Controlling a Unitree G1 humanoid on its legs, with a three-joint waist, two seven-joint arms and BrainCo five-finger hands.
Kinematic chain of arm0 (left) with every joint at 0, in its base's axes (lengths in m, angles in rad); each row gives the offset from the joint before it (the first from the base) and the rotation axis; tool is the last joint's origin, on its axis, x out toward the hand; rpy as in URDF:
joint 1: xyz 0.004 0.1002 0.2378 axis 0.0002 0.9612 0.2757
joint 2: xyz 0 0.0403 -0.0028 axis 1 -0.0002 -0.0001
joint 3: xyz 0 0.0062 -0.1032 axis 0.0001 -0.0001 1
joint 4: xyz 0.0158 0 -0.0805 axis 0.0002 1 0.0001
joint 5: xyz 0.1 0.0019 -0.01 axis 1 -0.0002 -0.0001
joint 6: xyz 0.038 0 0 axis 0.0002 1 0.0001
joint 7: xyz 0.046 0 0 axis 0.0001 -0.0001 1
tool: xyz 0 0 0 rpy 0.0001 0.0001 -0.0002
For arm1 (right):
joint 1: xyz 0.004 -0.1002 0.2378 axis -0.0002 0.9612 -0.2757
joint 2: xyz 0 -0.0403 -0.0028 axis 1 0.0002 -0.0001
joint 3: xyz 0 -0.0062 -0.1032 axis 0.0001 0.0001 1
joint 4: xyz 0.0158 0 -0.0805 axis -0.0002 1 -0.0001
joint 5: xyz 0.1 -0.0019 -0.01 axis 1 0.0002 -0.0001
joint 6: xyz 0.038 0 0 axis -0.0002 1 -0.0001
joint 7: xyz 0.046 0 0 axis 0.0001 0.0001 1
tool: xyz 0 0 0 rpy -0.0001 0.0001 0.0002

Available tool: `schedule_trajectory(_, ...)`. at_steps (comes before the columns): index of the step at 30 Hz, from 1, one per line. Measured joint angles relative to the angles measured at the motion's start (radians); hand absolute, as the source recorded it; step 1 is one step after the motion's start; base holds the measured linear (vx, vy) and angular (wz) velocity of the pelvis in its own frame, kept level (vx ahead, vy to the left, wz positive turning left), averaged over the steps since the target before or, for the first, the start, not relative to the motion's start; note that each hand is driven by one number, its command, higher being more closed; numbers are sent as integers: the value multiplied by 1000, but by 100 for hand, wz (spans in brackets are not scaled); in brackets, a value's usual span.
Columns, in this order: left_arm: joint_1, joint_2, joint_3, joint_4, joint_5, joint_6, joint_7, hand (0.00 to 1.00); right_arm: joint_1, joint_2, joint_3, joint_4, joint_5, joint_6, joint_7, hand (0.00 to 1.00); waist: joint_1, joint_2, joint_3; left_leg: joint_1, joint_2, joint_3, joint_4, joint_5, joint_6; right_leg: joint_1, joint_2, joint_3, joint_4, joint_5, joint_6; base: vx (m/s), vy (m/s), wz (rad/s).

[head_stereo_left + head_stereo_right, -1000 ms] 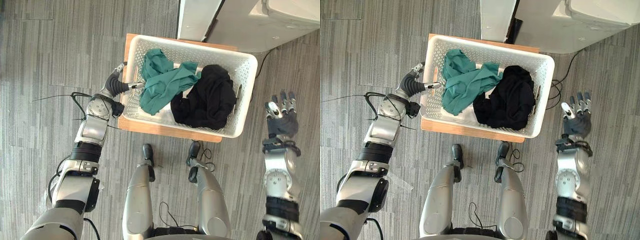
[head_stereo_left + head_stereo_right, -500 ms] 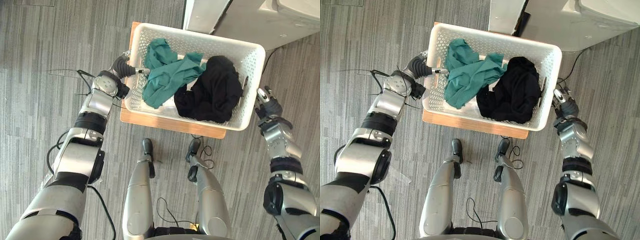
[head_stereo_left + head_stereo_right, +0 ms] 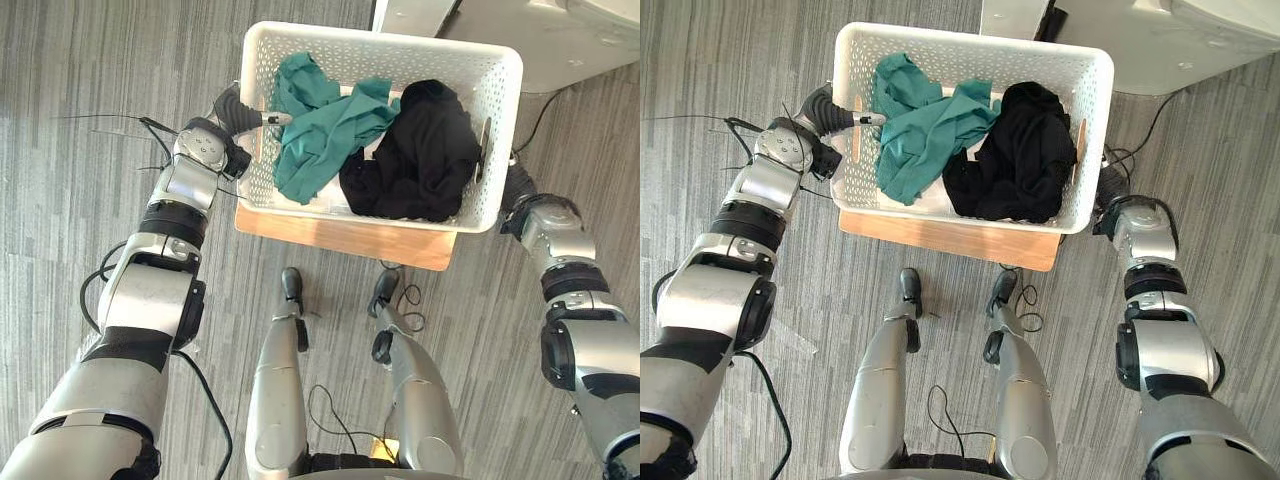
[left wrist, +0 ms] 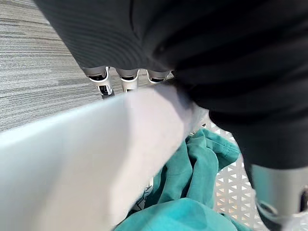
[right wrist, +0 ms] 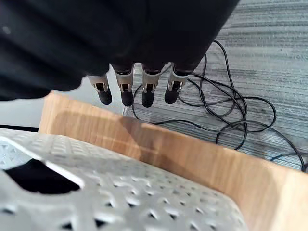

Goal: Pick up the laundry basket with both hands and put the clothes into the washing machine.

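**R hand now at basket, both sides covered**

Change: a sec ago the right hand [image 5: 148, 90] hung well off to the R over the floor, fingers spread. Now it's tucked against the R end wall of the white perforated plastic laundry basket [image 3: 420, 58], under the rim. In its wrist view the fingers are straight and side by side, pointing down past the basket wall toward the board edge, not curled round anything. Thumb not visible.

The left hand [image 3: 240, 112] hasn't moved off the L end. It's clamped on the rim by the handle slot, w/ fingers outside and thumb over the top and inside.

The view has shifted too, but the basket's apparent drift is partly a real move.

Meaning: prob. the 2-hand grip is half made. The L side is set, but the R side needs fingers closed under the rim or handle before any lift. Can't tell if the basket has left its support yet; looks like not.

Load: a crumpled teal cloth garment [image 3: 320, 140] lies on the L side and a bunched black cloth garment [image 3: 415, 160] on the R, touching, both inside the basket.

Surface: the basket sits on a low light-wood board [image 3: 350, 238], which shows along its near side.

Room: grey striped carpet floor [image 3: 80, 80]. A white boxy appliance [image 3: 560, 40], likely the washer, stands just beyond the basket's far R corner.
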Motion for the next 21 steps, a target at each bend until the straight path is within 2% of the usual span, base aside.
schedule_trajectory(4,0,0,8,0,-3,-2,-1,0,-36,-69,-2,23,0,-2,2,0,0,-2,1,0,4,-1,4,0,0,1,3,1,-2,6,9,4,-4,-1)
schedule_trajectory(7,-7,-1,34,1,-10,-3,-6,0,-77,-143,5,108,2,-4,2,0,0,-10,5,-3,8,-3,20,-3,1,7,7,3,-3,9,12,-2,-5,-1)
schedule_trajectory(9,-37,0,50,5,-14,-4,-6,0,-93,-195,50,163,3,-3,5,0,3,-16,8,-11,21,-4,46,-12,6,10,16,6,-3,16,23,-15,-16,-8)
schedule_trajectory(12,-59,1,82,13,-16,-5,-6,0,-118,-244,117,213,5,-1,19,0,2,-17,8,-21,31,0,83,-27,15,12,24,17,-4,22,16,-31,-11,-12)
schedule_trajectory(16,-65,1,118,36,-17,-4,-7,0,-132,-270,170,230,24,-1,25,0,2,-18,8,-23,47,12,117,-43,21,23,36,31,-22,33,19,-38,-12,-16)
schedule_trajectory(18,-65,3,123,38,-31,-4,-6,0,-145,-274,181,230,76,0,24,0,2,-18,8,-27,50,18,121,-43,22,23,40,34,-36,42,21,-25,-29,-11)
schedule_trajectory(21,-60,3,160,38,-36,-5,-5,0,-182,-267,177,212,211,-3,18,0,3,-19,8,-31,58,28,124,-43,21,21,48,38,-56,63,12,0,-38,-12)
